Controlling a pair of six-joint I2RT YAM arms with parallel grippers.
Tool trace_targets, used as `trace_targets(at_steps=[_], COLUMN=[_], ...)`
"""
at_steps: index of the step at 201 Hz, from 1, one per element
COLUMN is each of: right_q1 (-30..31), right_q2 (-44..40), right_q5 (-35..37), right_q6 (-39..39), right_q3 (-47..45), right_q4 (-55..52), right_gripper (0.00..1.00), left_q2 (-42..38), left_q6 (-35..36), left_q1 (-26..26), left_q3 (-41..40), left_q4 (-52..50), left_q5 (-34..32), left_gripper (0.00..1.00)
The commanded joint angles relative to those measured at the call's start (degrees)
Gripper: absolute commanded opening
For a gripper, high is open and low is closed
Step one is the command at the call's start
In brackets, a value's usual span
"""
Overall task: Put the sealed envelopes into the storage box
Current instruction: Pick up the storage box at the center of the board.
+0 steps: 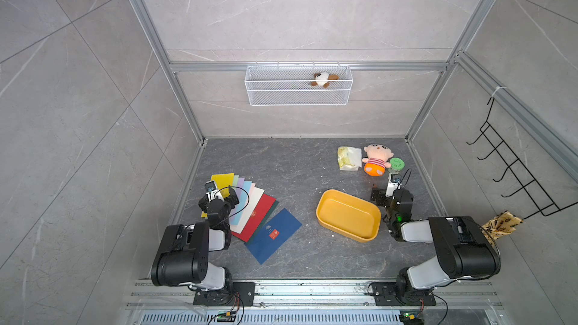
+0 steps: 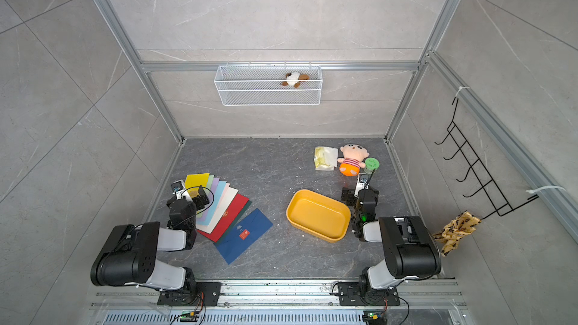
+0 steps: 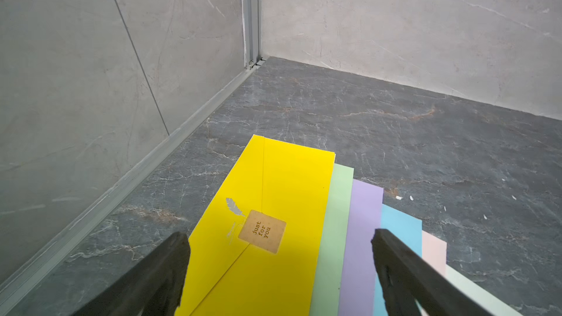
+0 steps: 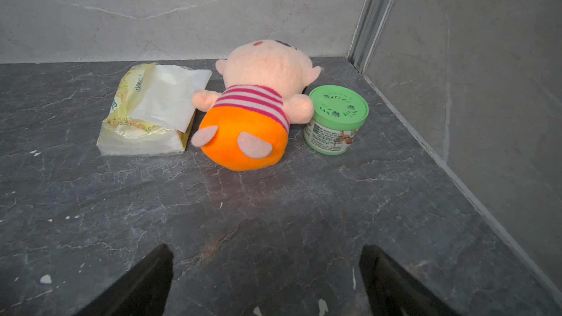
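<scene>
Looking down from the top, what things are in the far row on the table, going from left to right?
In a top view: crinkly packet → plush doll → green-lidded jar.

Counter: dark veined stone, contents as you see them.
You have the sealed envelopes fanned flat at left, the storage box right of centre, and a tissue packet, plush doll and green-lidded jar side by side far right.
</scene>
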Motion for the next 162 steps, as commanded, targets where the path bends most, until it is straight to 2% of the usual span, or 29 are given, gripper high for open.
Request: trace_targets(at_steps=[1, 8, 19, 28, 38, 44, 53, 68, 103, 126, 144, 162], right_q1=[1.4, 1.8, 1.7, 1.7, 1.8, 1.9, 1.9, 2.0, 4.6, 8.6, 10.3, 11.9], right_q2=[-8.9, -12.4, -18.0, -21.2, -23.5, -24.4, -25.1, -25.5, -25.9, -24.9, -23.5, -20.6], right_q5=[3.9, 6.9, 10.8, 10.2, 9.3, 8.9, 6.7, 3.0, -9.7, -9.0, -8.3, -8.7], right_q6=[0.1, 1.6, 9.1, 12.2, 17.0, 20.8, 23.8, 28.8, 33.6, 35.6, 37.3, 38.3], right_q3=[3.0, 5.5, 12.1, 17.8, 23.5, 26.3, 30.1, 32.3, 29.3, 26.5, 23.8, 21.3], right_q4=[-10.3, -16.7, -34.8, -48.1, -61.2, -68.9, -77.9, -88.2, -96.0, -97.2, -96.1, -93.4], right_gripper=[0.99, 0.99, 1.00, 0.97, 0.92, 0.92, 0.91, 0.90, 0.84, 0.83, 0.82, 0.77], left_q2=[-13.3, -16.8, -21.6, -24.0, -26.2, -26.8, -28.1, -28.7, -26.3, -27.2, -29.8, -31.6], left_q6=[-3.2, -7.9, -16.2, -23.7, -37.2, -41.1, -40.1, -39.6, -31.8, -26.8, -25.2, -24.4], left_q1=[-3.8, -4.3, -4.2, -4.2, -4.2, -3.7, -2.6, -2.6, -2.6, -2.6, -2.6, -2.6], left_q3=[2.2, 3.9, 6.4, 7.5, 9.8, 10.9, 12.8, 18.8, 32.7, 35.3, 33.7, 31.6], left_q4=[-9.2, -15.5, -23.3, -26.9, -37.2, -39.9, -42.3, -53.2, -74.0, -81.6, -82.8, -82.8], left_q5=[-9.4, -10.7, -10.4, -11.4, -13.7, -11.4, -3.7, 3.1, 16.7, 19.8, 18.7, 17.8], left_gripper=[0.98, 0.98, 0.98, 0.98, 0.98, 0.98, 0.99, 0.97, 0.90, 0.89, 0.89, 0.89])
